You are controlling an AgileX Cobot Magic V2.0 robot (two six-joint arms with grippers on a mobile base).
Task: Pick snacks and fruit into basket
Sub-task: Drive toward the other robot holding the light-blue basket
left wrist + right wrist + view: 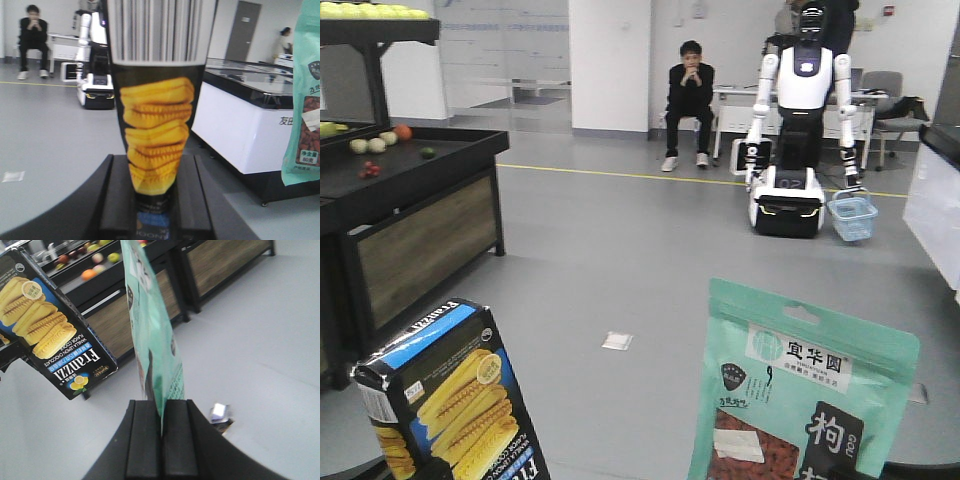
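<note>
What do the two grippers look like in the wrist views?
Both the left gripper and the right gripper are matte black: two flat, rectangular fingers on a wide, curved housing. No cables or markings show.

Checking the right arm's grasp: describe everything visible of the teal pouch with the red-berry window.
The teal plastic pouch is flat and glossy, with a white label, a black panel and a clear window of red berries. It stands upright in mid-air, right side edge pinched low down in the shut right gripper; nothing else touches it.
</note>
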